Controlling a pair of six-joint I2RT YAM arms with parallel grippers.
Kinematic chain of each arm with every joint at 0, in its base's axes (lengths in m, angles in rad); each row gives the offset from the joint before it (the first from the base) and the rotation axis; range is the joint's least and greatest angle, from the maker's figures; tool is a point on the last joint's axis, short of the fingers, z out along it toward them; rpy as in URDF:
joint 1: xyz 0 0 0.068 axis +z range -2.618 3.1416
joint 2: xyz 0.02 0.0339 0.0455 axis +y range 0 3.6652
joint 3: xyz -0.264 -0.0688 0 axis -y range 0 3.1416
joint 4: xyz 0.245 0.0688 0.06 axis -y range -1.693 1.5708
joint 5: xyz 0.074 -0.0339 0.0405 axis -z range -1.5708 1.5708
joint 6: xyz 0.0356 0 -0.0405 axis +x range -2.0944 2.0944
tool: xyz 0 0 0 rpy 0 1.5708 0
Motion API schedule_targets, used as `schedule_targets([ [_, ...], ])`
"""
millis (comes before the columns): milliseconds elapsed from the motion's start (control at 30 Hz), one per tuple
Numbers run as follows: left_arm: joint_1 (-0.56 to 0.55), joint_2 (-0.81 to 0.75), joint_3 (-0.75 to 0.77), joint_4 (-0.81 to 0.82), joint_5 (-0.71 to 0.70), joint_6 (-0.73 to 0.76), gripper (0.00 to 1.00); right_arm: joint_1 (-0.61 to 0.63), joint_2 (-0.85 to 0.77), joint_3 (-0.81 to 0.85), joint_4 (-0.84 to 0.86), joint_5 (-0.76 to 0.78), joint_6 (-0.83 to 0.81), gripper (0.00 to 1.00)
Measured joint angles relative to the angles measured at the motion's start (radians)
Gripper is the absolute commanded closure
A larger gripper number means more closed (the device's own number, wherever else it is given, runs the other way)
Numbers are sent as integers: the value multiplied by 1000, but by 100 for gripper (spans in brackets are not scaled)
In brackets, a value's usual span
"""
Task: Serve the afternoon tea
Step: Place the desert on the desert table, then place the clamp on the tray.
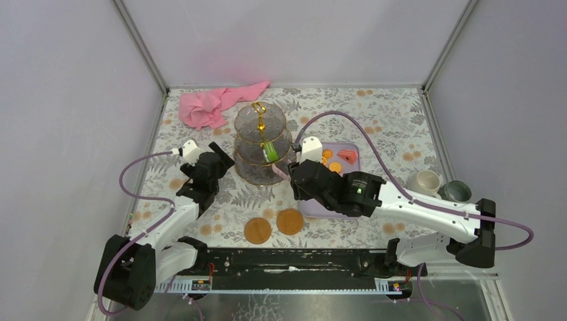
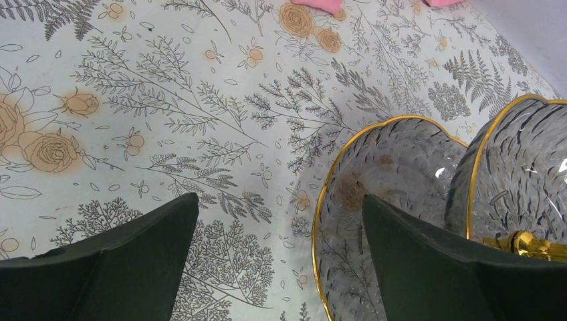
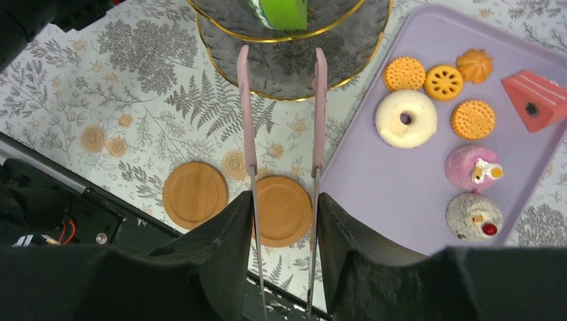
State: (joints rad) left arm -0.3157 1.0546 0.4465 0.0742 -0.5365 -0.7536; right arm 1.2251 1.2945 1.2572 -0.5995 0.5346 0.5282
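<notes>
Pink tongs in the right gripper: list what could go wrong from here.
1. The tongs end right at the glass stand; pushing forward could knock it or nudge off the green cake near a tier's edge.
2. The right gripper pinches only the tongs' arms, so they may twist.
3. The open left gripper beside the bottom tier could bump it.

Seen from above, the right arm covers most of the lilac tray (image 1: 356, 167). Only a few orange biscuits (image 1: 327, 157) and a red cake slice (image 1: 347, 157) show. What the cream mug (image 1: 424, 180) and grey-green mug (image 1: 456, 192) contain is too small to tell.

In the right wrist view the green cake (image 3: 281, 12) is cut by the top edge and the red slice by the right edge. The rear ends of the pink tongs (image 3: 246, 114) are cut by the bottom edge, beyond the fingers of the right end effector (image 3: 284, 204), which cover part of one wooden coaster (image 3: 281, 224).

The left wrist view crops the three-tier glass stand (image 2: 394, 167) at right and bottom, and the pink cloth (image 2: 314, 4) at the top.
</notes>
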Motion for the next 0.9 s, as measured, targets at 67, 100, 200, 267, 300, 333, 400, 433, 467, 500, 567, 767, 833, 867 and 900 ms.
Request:
schedule_targets([
  [67, 0, -1, 0, 0, 0, 0, 0, 6, -18, -12, -14, 12, 17, 55],
  [100, 0, -3, 0, 0, 0, 0, 0, 8, -27, -18, -24, 24, 26, 55],
  [200, 0, -10, 0, 0, 0, 0, 0, 11, -55, -36, -66, 66, 58, 55],
  [267, -2, -16, 0, 0, 0, 0, 0, 12, -72, -51, -97, 99, 82, 55],
  [300, -3, -17, 0, 0, 0, 0, 0, 12, -80, -60, -109, 113, 93, 55],
  [333, -4, -18, 0, 0, 0, 0, 0, 12, -88, -68, -128, 129, 106, 55],
  [400, -4, -18, 0, 0, 0, -1, 0, 12, -102, -84, -167, 161, 132, 55],
  [433, -4, -18, 0, 0, 1, -2, 0, 8, -111, -92, -187, 174, 145, 55],
  [467, -5, -19, 0, 0, 2, -4, 0, 2, -116, -98, -200, 182, 155, 55],
  [500, -5, -20, 0, 0, 2, -6, 0, -5, -121, -104, -207, 187, 161, 55],
  [567, -5, -22, 0, 0, 3, -11, 0, -41, -131, -128, -208, 185, 171, 55],
  [767, -5, -29, 0, 1, 13, -16, 0, -172, -137, -224, -181, 159, 166, 55],
  [833, -5, -33, 0, 0, 14, -16, 0, -199, -131, -235, -164, 148, 156, 55],
  [867, -5, -35, 0, 1, 15, -17, 0, -214, -126, -236, -149, 137, 149, 55],
  [900, -5, -36, 0, 1, 16, -19, 0, -224, -122, -236, -134, 131, 142, 55],
])
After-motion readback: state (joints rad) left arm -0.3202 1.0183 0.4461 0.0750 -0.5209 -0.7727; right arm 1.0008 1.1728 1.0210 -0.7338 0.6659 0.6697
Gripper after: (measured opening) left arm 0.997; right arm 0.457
